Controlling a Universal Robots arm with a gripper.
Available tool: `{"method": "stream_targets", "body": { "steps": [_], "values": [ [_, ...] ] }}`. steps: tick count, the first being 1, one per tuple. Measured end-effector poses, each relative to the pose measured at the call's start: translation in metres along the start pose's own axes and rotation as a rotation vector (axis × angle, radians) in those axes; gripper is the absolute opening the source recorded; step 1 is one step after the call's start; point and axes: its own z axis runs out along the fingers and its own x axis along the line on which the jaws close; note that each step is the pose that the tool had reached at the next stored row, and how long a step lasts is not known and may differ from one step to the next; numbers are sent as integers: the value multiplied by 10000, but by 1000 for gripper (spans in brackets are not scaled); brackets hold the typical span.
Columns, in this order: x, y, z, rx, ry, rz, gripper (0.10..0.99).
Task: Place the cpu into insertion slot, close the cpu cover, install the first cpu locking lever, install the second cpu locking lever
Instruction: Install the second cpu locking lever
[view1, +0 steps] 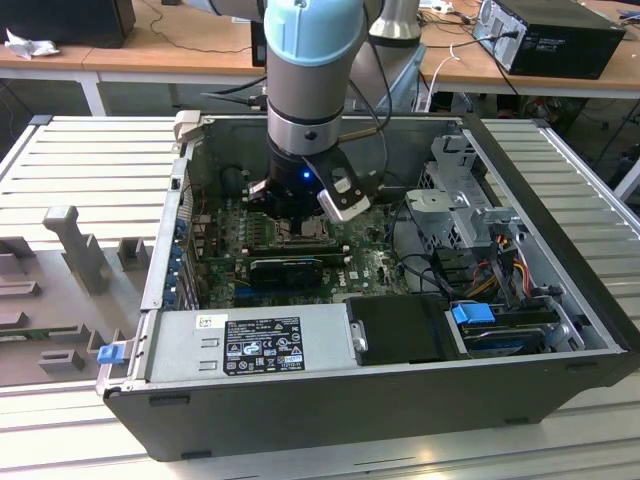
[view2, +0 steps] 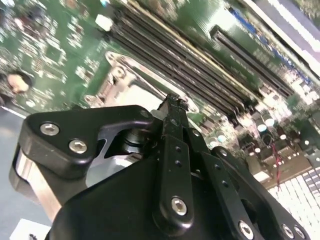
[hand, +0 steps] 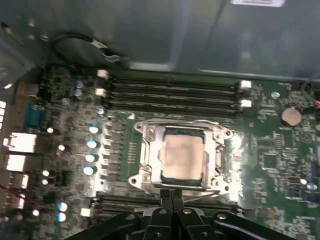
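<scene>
The cpu (hand: 182, 157), silver-grey top up, lies flat in the insertion slot (hand: 161, 165) on the green motherboard (hand: 280, 165). Around it the cpu cover (hand: 150, 150) lies flat, and the chip shows through its window. A thin wire lever (hand: 202, 191) runs along the socket edge nearest the fingers. My gripper (hand: 172, 196) is shut, with its black fingertips (hand: 166, 197) pressed together just off that edge. In the second wrist view the gripper (view2: 172, 102) points at the cover's metal frame (view2: 117, 75). In the exterior view the gripper (view1: 300, 215) is down inside the open computer case.
Long black memory slots (hand: 172, 92) run beside the socket. A black graphics card (view1: 285, 268), the power supply (view1: 250, 340), a drive cage (view1: 450, 200) and loose cables (view1: 500, 260) crowd the case. Its metal walls (view1: 160, 250) ring the board.
</scene>
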Motion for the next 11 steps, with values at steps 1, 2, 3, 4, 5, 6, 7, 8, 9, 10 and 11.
{"method": "stream_targets", "body": {
  "steps": [1,2,3,4,5,6,7,8,9,10,11],
  "values": [
    [6,-2,12,-16,-2,-3,106],
    [8,-7,28,-19,0,-10,106],
    [9,-11,46,-21,4,-22,106],
    [9,-14,65,-23,6,-37,106],
    [10,-18,81,-23,9,-51,106],
    [11,-21,100,-27,13,-67,106],
    [13,-23,106,-33,14,-77,106],
    [18,-27,106,-41,14,-76,106],
    [25,-40,104,-76,12,-80,106],
    [32,-67,98,-120,8,-80,106],
    [44,-91,94,-179,3,-78,106]
  ]
}}
